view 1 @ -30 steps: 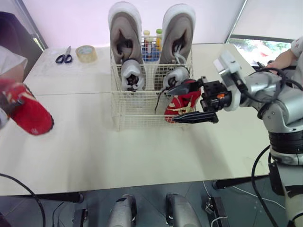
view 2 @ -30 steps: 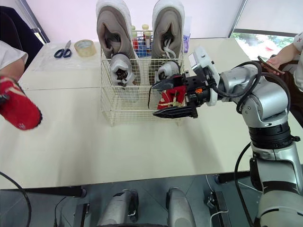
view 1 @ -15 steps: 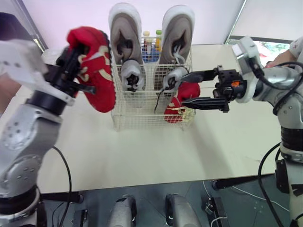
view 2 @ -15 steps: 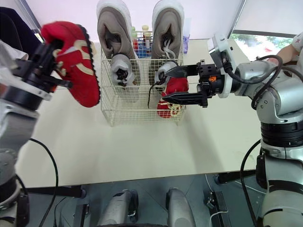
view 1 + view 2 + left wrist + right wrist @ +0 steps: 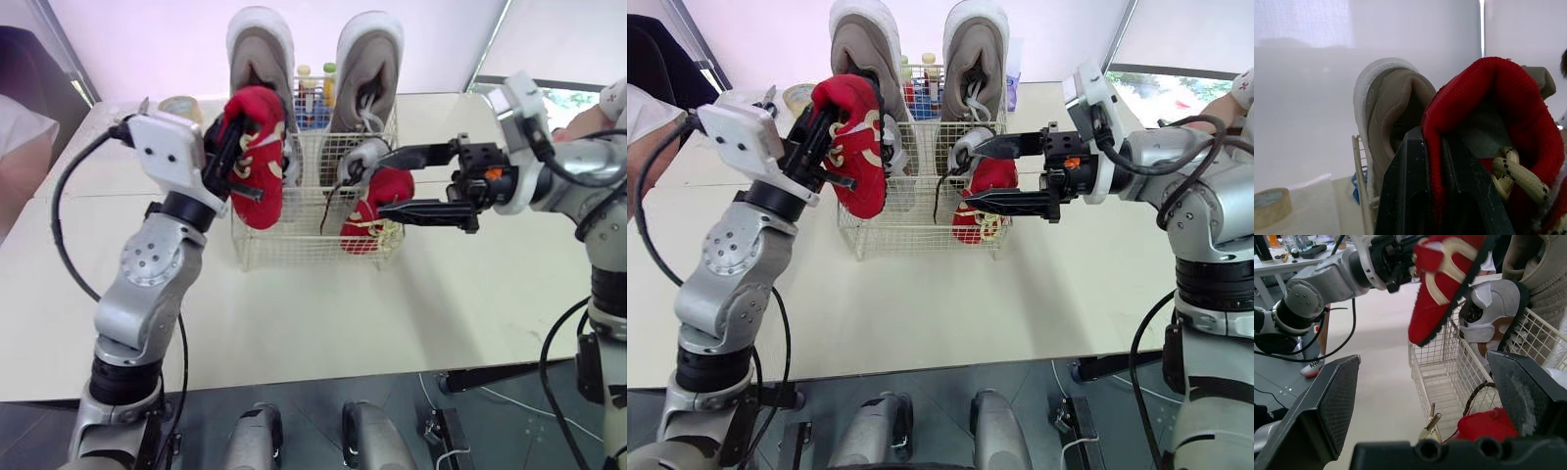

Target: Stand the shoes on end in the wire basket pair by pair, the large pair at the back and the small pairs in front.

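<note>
L gripper [image 5: 238, 166] pinches the red shoe [image 5: 263, 171] at its heel collar, over the wire basket [image 5: 294, 240] front-left corner; looks light, soft-walled w/ stiffer sole, so collar hold prob. suits; R gripper [image 5: 382, 183] gapes wide, empty, by 2nd red shoe [image 5: 367, 220] at front-right.

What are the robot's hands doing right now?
Left gripper: shut on a red shoe.
Right gripper: open, gripping nothing.

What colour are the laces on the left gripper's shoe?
Cream with dark flecks; the laces show best in the left wrist view.
</note>
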Motion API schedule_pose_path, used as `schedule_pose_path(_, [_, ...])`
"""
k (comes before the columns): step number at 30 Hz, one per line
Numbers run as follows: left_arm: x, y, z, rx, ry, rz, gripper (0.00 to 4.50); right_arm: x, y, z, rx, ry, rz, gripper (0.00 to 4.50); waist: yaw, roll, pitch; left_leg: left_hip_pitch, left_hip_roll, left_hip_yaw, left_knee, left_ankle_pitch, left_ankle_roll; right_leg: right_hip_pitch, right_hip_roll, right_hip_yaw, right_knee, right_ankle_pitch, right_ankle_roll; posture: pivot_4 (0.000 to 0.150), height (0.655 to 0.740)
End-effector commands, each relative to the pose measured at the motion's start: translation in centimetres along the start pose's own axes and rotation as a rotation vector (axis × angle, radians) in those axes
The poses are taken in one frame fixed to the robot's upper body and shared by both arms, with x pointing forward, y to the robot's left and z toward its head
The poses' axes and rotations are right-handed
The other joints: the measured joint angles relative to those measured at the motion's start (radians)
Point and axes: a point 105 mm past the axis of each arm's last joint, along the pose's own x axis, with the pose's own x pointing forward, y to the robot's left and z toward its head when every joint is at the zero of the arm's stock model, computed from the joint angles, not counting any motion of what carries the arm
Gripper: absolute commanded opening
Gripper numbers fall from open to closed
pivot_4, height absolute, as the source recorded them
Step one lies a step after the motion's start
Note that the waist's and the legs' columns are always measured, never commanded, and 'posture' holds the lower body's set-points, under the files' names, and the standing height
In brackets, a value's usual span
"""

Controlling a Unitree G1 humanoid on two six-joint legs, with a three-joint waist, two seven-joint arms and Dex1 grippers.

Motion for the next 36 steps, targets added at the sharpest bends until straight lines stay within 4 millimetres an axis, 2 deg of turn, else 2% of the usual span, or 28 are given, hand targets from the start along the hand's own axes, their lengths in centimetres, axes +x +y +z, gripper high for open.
schedule_pose_path(1, [-0.2,-0.5,0.1,0.044,-0.037,-0.004,0.04,-0.4,0.3,1.5,-0.061,-0.03,-0.012,4.5,0.0,0.0,0.0,0.0,0.0,0.0,0.0,0.0,0.0,0.0,0.0,0.0,0.0,0.0,0.0,0.15,0.74])
schedule_pose_path(6, [-1.4,-1.1,-2.0,0.041,0.021,0.0,0.04,-0.1,0.3,1.6,-0.064,-0.04,-0.014,4.5,0.0,0.0,0.0,0.0,0.0,0.0,0.002,0.0,0.001,0.001,0.0,0.0,0.001,0.0,0.0,0.15,0.74])
schedule_pose_path(11, [-2.5,-1.5,-3.6,0.129,0.065,0.007,0.04,0.2,0.3,1.6,-0.059,-0.057,-0.01,4.5,0.0,0.0,-0.001,0.001,0.001,0.0,0.002,-0.001,0.001,0.002,0.0,0.0,0.001,0.0,0.0,0.15,0.74])
schedule_pose_path(26, [-3.8,-1.8,-4.3,0.183,0.088,0.067,0.04,0.9,-0.2,1.8,-0.054,-0.067,0.005,4.5,-0.003,0.002,-0.003,0.002,0.001,0.0,0.005,-0.002,0.003,0.004,-0.001,0.0,0.0,0.0,0.0,0.15,0.74])
schedule_pose_path(36, [-4.4,-2.4,-5.0,0.143,0.129,0.056,0.04,0.6,-0.1,1.6,-0.051,-0.07,-0.003,4.5,-0.002,0.002,-0.003,0.001,0.001,0.0,0.005,-0.003,0.004,0.003,-0.001,0.0,0.0,0.0,0.0,0.15,0.74])
